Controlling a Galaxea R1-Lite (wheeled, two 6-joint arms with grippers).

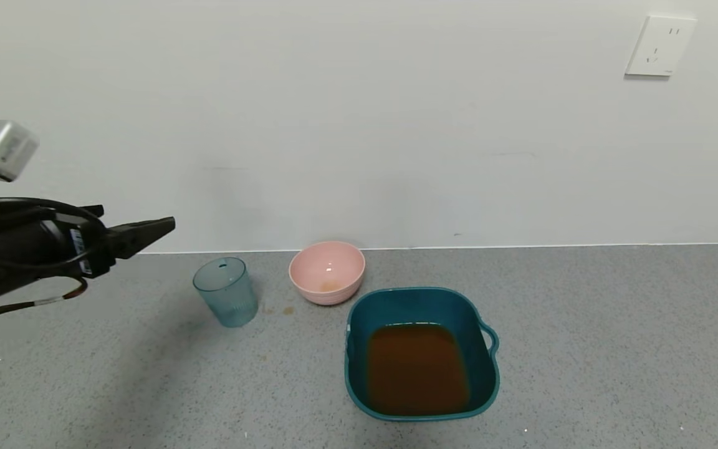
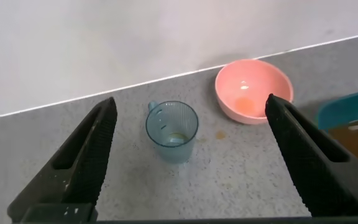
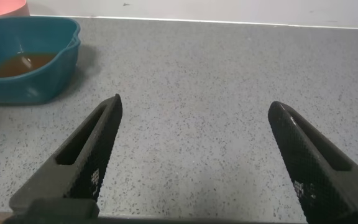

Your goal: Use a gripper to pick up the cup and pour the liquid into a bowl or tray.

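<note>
The ribbed blue-grey cup (image 1: 227,293) stands upright on the grey counter and holds only a faint trace at its bottom; it also shows in the left wrist view (image 2: 171,134). The reddish-brown liquid (image 1: 415,368) lies in the dark teal basin (image 1: 415,293), right of the cup. My left gripper (image 1: 138,218) is open and empty, raised above the counter to the left of the cup; in its wrist view (image 2: 191,102) the cup sits ahead between its fingers, well apart. My right gripper (image 3: 196,102) is open and empty over bare counter, out of the head view.
A pink bowl (image 1: 328,271) with a little brownish residue stands between cup and basin, near the wall. Small brown drips (image 1: 287,310) mark the counter beside the cup. A wall socket (image 1: 659,47) is at the upper right. The basin (image 3: 36,90) shows far off in the right wrist view.
</note>
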